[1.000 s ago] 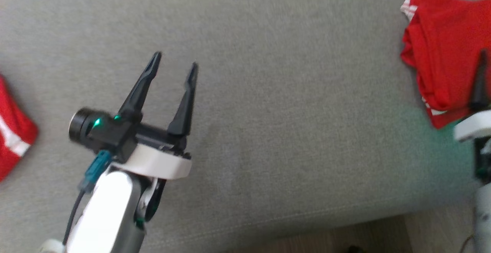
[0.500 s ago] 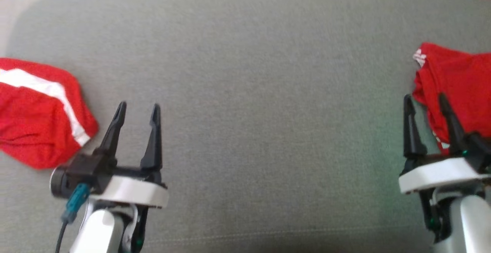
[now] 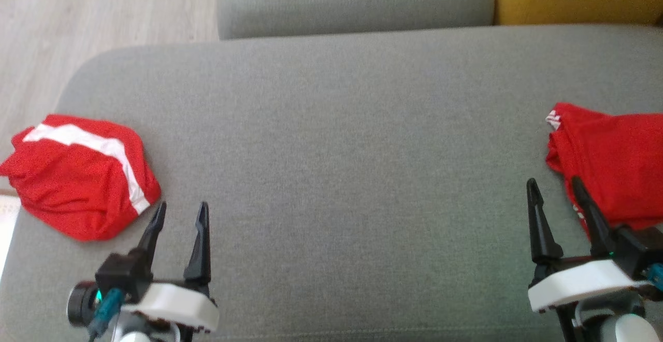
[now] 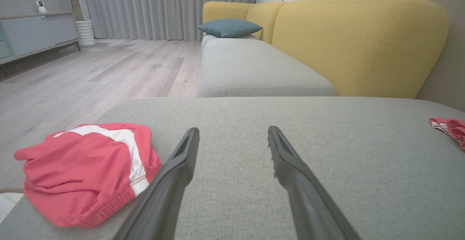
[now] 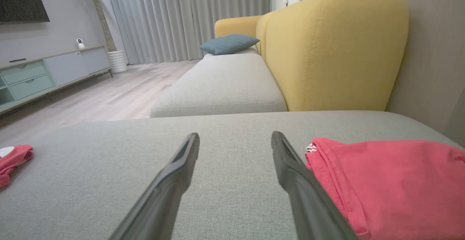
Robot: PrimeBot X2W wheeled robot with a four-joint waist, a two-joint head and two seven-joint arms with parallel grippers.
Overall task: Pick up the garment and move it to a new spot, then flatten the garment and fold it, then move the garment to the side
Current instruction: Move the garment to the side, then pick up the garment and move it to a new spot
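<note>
Two red garments are lying well apart on the grey sofa cushion (image 3: 331,176). The white-striped red garment (image 3: 77,186) is sitting as a compact bundle at the cushion's left edge, toward the front corner. The other red garment (image 3: 616,166) is lying in a neatly folded stack at the right edge, its white-trimmed corner (image 3: 553,120) pointing toward the middle. Judging by shape alone, the right stack is looking finished and the left bundle is the one waiting to be picked up — a guess, not a certainty.

The left end effector (image 3: 182,206) is hovering over the cushion's front just beside the striped bundle, its two dark fingers parted and gripping nothing. The right end effector (image 3: 553,182) is hanging near the front right, likewise parted and empty. Its outer finger is overlapping the stack's near edge in the head view, but it is not touching the cloth.

The cloth is looking thin, light and limp — once lifted it will likely be sagging and falling open, and dragging it over the woven upholstery may be bunching it. A pinch on a doubled hem or the white-striped corner should be giving a firmer hold than the slack middle, where only the top layer may be coming away.
</note>
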